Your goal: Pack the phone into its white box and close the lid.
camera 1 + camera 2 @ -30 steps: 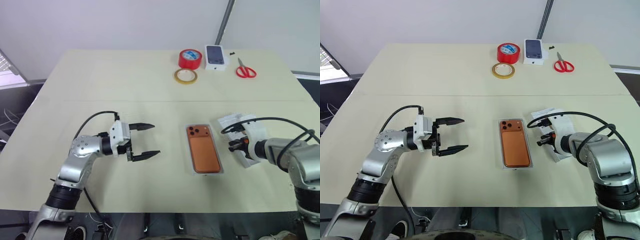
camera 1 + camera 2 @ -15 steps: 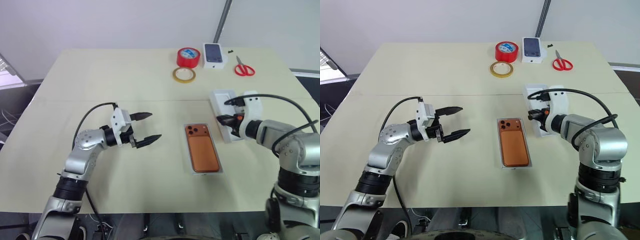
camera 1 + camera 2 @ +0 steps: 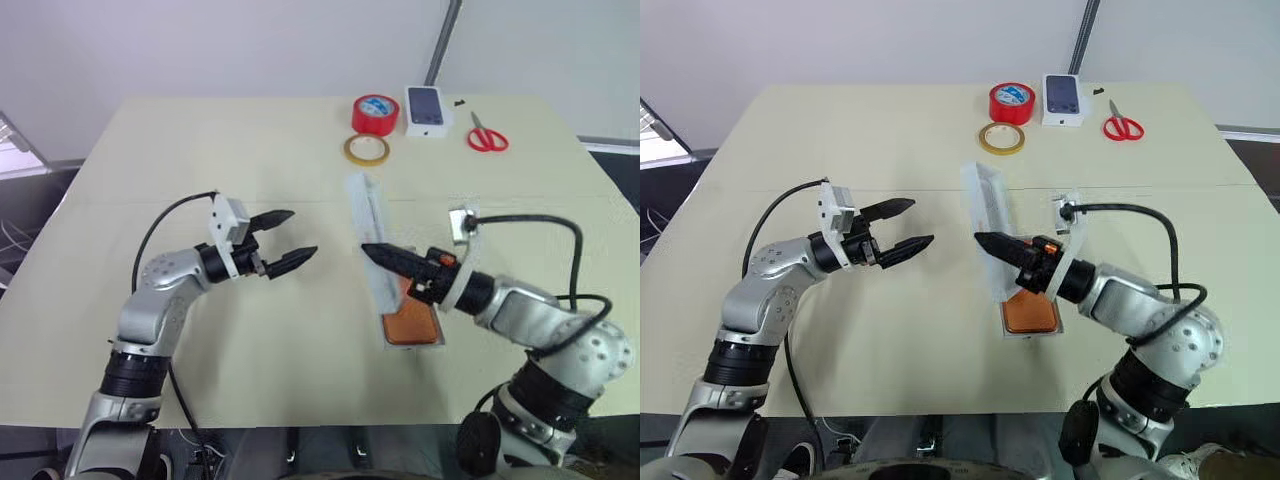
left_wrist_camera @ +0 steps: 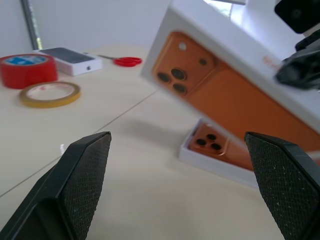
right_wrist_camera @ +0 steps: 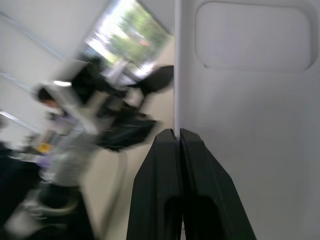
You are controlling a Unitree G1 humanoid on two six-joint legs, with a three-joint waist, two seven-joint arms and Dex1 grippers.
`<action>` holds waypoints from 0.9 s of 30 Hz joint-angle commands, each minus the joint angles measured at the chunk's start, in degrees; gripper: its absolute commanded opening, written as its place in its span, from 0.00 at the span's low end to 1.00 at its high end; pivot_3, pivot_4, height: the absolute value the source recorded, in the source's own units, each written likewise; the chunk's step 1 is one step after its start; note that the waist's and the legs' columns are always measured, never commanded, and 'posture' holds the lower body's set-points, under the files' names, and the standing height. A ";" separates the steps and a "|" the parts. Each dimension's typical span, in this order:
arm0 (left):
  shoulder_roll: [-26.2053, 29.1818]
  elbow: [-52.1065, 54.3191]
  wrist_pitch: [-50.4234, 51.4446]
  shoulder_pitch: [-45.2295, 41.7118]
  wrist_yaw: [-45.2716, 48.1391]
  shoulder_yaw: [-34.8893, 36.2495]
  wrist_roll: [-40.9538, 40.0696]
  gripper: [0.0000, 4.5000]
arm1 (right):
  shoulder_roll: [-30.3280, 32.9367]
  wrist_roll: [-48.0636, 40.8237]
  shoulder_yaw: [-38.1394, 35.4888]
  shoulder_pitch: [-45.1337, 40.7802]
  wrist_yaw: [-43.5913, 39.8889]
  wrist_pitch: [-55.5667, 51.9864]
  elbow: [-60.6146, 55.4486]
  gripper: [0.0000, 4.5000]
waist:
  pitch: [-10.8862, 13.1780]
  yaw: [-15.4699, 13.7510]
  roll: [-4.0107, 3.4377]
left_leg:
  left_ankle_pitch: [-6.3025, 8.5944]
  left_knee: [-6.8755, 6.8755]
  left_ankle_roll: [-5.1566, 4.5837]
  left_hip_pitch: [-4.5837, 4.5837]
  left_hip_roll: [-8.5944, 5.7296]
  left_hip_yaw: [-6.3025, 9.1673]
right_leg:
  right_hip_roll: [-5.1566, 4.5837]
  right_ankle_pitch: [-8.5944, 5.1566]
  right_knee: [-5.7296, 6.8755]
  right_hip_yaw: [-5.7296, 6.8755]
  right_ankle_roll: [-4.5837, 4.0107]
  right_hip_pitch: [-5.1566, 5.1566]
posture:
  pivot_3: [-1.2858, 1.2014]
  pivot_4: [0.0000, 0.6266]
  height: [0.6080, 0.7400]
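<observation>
Beige table (image 3: pixel 200 150) carries the white box (image 3: pixel 388 343) — its far end hidden behind the lid (image 3: pixel 366 215), raised on edge, pinched in the right gripper (image 3: pixel 372 252). Inside, the phone (image 3: pixel 410 324) shows partly. Left gripper (image 3: pixel 285 240) hovers apart from them, fingers spread — empty.

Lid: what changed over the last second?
The right end effector, shut on the lid, lifted it off the table to the phone's right and swung it left, on edge over the phone. The open left end effector rose a little and shifted toward the far side. Phone, white box, tapes and scissors stayed.
</observation>
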State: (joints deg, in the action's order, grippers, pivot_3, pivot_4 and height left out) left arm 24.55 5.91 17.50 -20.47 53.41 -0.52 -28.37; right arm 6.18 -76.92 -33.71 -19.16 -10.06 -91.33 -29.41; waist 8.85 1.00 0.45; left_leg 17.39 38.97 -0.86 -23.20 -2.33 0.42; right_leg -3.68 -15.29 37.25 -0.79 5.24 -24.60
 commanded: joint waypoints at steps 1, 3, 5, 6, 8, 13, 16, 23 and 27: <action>-0.04 4.10 1.26 1.25 0.05 0.34 -2.29 0.88 | 8.59 -23.39 8.71 9.84 12.88 10.41 1.20 0.00 | 0.02 -0.29 -0.03 | 0.00 -0.01 0.00 0.01 0.02 0.01 | 0.01 0.00 0.01 0.01 0.00 0.00 | 0.52 0.24 1.00; -0.15 4.93 1.35 1.66 -0.16 0.15 -2.25 0.69 | 15.44 -33.74 14.84 12.99 18.15 19.00 0.59 0.00 | 0.03 -0.11 -0.04 | 0.01 0.07 -0.03 0.00 0.00 -0.03 | -0.02 0.00 -0.09 0.00 0.00 0.08 | 0.52 0.24 1.00; -0.11 4.81 2.14 1.45 0.06 0.30 -2.89 0.51 | 18.64 -36.02 18.19 13.01 18.57 25.32 0.09 0.00 | 0.04 0.11 -0.02 | 0.01 0.15 -0.06 0.00 0.00 -0.05 | -0.02 0.00 -0.13 -0.02 0.00 0.12 | 0.52 0.24 1.00; -0.07 4.77 2.42 1.37 0.08 0.40 -3.06 0.39 | 18.96 -36.08 19.60 12.95 18.85 28.19 0.62 0.00 | 0.04 0.21 -0.01 | 0.01 0.16 -0.06 0.03 0.01 -0.06 | 0.00 0.00 -0.13 -0.02 0.00 0.15 | 0.52 0.24 1.00; 0.38 5.77 1.99 2.46 0.99 -0.46 -2.71 0.16 | 19.50 -36.08 22.24 13.84 20.57 32.09 1.49 0.00 | 0.04 0.13 -0.01 | 0.01 0.15 -0.06 0.06 0.08 -0.05 | 0.10 -0.01 -0.11 -0.01 0.01 0.15 | 0.52 0.24 1.00; -0.61 7.93 3.03 3.40 -0.33 -0.97 -3.39 0.01 | 17.54 -36.08 26.97 11.78 20.73 38.35 0.07 0.00 | 0.04 -0.14 -0.01 | 0.01 0.15 -0.06 0.00 0.12 -0.04 | 0.14 -0.01 -0.11 0.00 0.02 0.13 | 0.52 0.24 1.00; -0.70 7.80 2.70 3.48 -0.71 -1.34 -2.48 0.01 | 17.09 -36.08 28.11 10.33 23.56 40.00 1.22 0.00 | 0.04 -0.21 -0.01 | 0.00 0.17 -0.06 0.00 0.12 -0.05 | 0.14 -0.01 -0.11 -0.01 0.02 0.13 | 0.52 0.24 1.00; -1.53 7.95 2.64 4.56 0.33 -4.37 -1.62 0.01 | 19.76 -36.08 31.09 15.54 23.17 38.65 2.59 0.00 | 0.04 -0.35 -0.01 | 0.03 0.16 -0.10 -0.06 0.11 -0.04 | 0.09 -0.01 -0.18 -0.01 0.01 0.13 | 0.52 0.24 1.00; -2.88 7.62 1.41 5.11 0.47 -7.47 0.11 0.01 | 20.74 -36.08 30.04 15.12 22.05 38.35 4.38 0.00 | 0.04 -0.19 -0.01 | 0.03 0.17 -0.10 -0.02 0.12 -0.04 | 0.09 -0.01 -0.15 -0.01 0.01 0.13 | 0.52 0.24 1.00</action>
State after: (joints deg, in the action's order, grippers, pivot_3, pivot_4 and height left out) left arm 22.11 11.89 20.50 -15.47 53.31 -6.54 -28.69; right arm 26.53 -111.54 -3.20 -3.17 13.10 -52.96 -24.28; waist 8.89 0.81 0.44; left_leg 17.42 39.14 -0.96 -23.22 -2.21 0.38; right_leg -3.59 -15.30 37.09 -0.80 5.25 -24.47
